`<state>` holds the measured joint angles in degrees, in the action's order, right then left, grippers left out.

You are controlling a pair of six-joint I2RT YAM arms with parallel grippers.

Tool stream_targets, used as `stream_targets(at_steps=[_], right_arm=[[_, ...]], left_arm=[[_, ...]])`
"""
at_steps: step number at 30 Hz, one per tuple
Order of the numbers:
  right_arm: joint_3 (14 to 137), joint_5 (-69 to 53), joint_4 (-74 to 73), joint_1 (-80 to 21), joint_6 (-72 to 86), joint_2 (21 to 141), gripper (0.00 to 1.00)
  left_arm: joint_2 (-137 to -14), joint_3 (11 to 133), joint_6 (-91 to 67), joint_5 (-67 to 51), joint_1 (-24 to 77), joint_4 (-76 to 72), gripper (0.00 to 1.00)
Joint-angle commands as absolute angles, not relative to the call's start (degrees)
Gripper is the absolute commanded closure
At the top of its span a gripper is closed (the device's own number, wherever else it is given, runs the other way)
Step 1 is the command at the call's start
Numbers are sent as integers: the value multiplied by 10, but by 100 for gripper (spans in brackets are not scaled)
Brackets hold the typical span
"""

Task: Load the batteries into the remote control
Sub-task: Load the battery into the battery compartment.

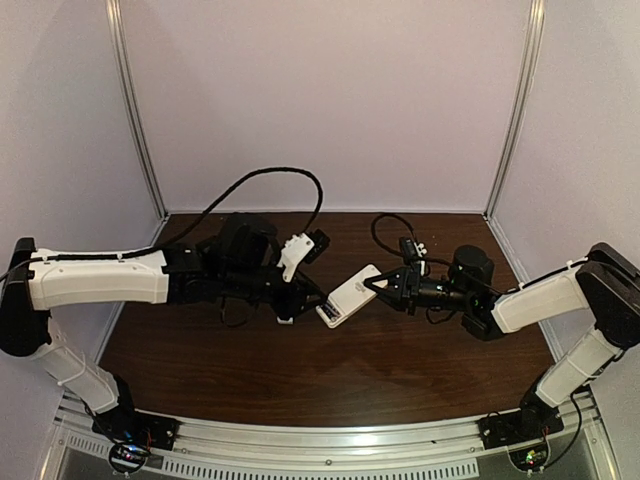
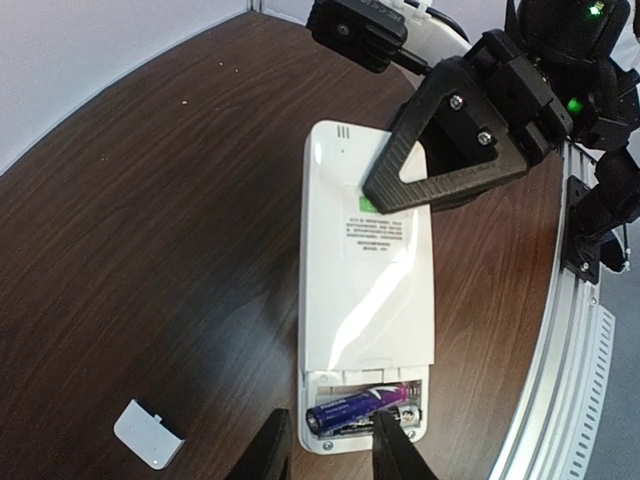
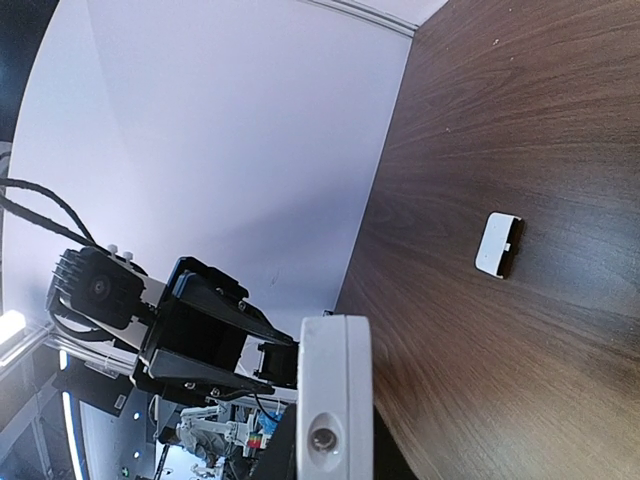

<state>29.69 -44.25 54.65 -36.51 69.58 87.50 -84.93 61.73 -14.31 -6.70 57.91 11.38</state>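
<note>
Already one battery [image 2: 360, 405] lies aslant in the remote [image 2: 365, 290], which the right gripper [image 1: 384, 288] clamps; the left gripper [image 2: 330, 455] stands open over it, second battery partly under the first, cover [image 2: 148, 433] off.

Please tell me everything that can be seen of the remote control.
The remote is a flat white plastic slab, seen from its back, which bears a printed label with a green patch and small slots near the far end. Its cover is off: the open compartment at the near end shows one purple battery and a darker one partly under it. The right gripper clamps the far end. The fingers of the left gripper flank the near end; whether they touch it cannot be told.
</note>
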Motion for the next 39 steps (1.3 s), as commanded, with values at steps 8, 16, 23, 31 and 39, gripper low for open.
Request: stream_targets(at_steps=[8, 16, 23, 31, 39], right_arm=[[302, -441, 580, -364, 716, 860, 100], [302, -444, 583, -365, 719, 862, 100], [302, -445, 591, -365, 724, 864, 100], [303, -446, 600, -365, 732, 868, 100], [303, -446, 607, -364, 737, 869, 100]], left_arm=[[-863, 637, -138, -66, 578, 111, 75], [-868, 637, -134, -67, 578, 112, 76], [-875, 637, -130, -76, 578, 112, 80], [-880, 638, -122, -87, 578, 110, 89], [-889, 639, -114, -97, 579, 112, 93]])
